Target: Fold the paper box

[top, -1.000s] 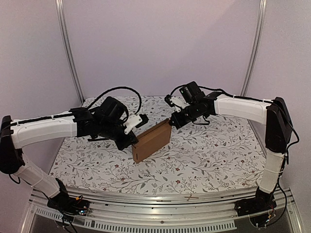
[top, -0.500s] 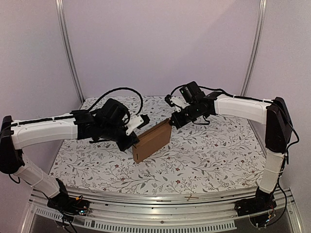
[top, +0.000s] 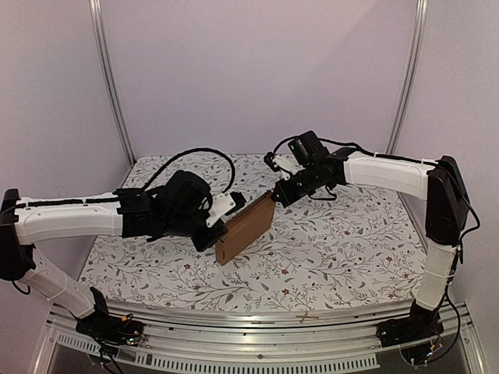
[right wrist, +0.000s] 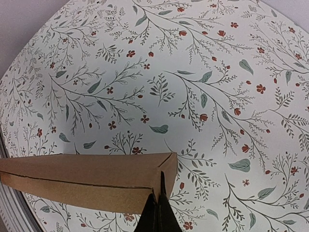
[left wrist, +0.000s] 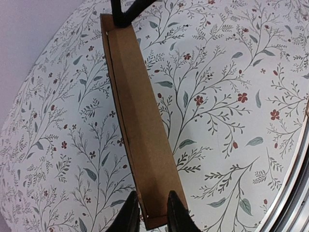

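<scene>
Your left gripper (left wrist: pixel 152 216) is clamped on the near end of the paper box (left wrist: pixel 137 111), one dark finger on each side of its narrow edge, with the jaws only part-way apart because the cardboard fills the gap between them. From there the box runs straight away from the wrist as a long, thin brown slab, standing on edge and tilted in the top view, its far end higher than the end you hold. The faces you can see are plain brown cardboard, with a thin seam running the length of one side. At that far end your right gripper (right wrist: pixel 157 212) is closed, its two fingers pressed together with the tips against the box's corner; you cannot tell whether a thin flap is caught between them. The box sits between the two arms over the middle of the flower-patterned tablecloth (top: pixel 351 234), and you cannot tell whether its lower edge touches the cloth.
</scene>
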You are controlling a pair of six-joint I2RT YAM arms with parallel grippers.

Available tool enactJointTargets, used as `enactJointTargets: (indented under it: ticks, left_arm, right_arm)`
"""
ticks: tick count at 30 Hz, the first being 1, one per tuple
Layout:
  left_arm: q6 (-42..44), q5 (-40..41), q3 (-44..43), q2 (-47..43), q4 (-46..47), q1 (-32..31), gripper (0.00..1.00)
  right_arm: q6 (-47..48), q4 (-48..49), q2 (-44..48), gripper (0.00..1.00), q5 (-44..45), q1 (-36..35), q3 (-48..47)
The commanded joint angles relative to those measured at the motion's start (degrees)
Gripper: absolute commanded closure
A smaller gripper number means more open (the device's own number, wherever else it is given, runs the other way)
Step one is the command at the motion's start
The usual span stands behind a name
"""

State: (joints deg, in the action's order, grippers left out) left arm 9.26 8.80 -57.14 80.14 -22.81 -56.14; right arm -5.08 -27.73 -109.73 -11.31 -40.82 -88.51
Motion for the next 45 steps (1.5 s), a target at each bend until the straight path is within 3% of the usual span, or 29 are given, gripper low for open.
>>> enactJointTargets:
  ticks: [1,29,37,45]
  left_arm:
    - [0.32,2.82,1.16,-0.16,1.05,-2.01,0.79]
    - [3.36,16.82,-0.78,5.99,-2.11,-10.26,0.78]
    - [3.98,19.69,-2.88,9.65,-4.18,-12.55,0.78]
    - [5.10,20.84,-4.42,10.22,-6.18,-13.03,0.78]
  right_arm:
    - [0.33,-0.91,-1.89,1.00,-0.64,-0.10,1.59]
    - [2.53,2.96,-4.32,1.00,-2.95,-0.10,3.56]
    - [6.82,6.89,-4.19,1.00,-3.69,0.00,6.92]
    - [7.55,6.73,-4.53,1.00,-8.21,1.26,6.80]
